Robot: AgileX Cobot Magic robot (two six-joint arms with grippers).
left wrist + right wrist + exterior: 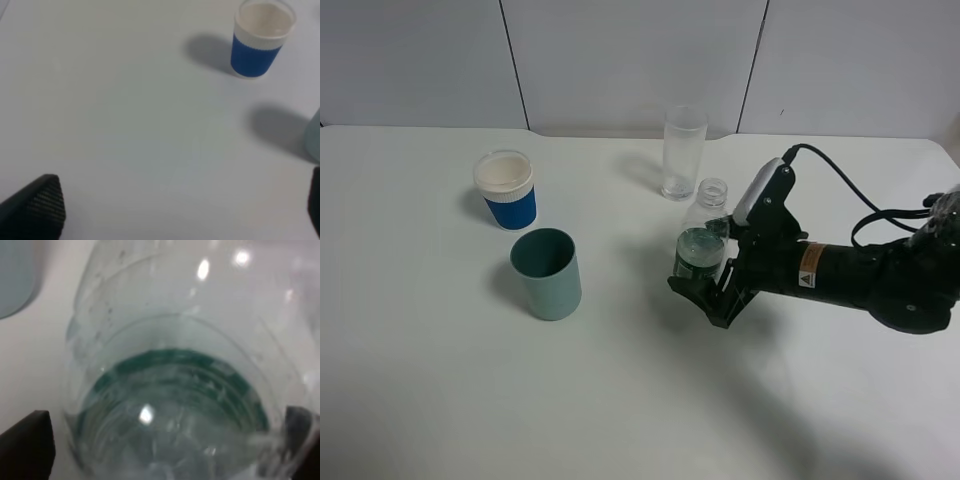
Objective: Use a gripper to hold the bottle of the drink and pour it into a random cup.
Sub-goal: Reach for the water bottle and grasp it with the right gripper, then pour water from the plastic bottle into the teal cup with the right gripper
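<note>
Right of the table's point(420, 400) middle, toward the far edge, the bottle point(703, 240) stands upright, capless, with some clear liquid in it. The right gripper point(165, 440) has the bottle's lower body between its jaws, which are spread wide, not clamped yet. The left gripper point(182, 200) is also spread, with nothing between its fingers, over bare table. The cup point(547, 272) sits left of the bottle, nearer the middle, apart from it.

Handling guess: thin plastic, light, squashy and smooth. A hard squeeze could dent it and push drink out of the open neck. Best hold looks like the green label band, where the body looks stiffest and the weight sits low. Close gently and keep it upright until it is over the cup.
</note>
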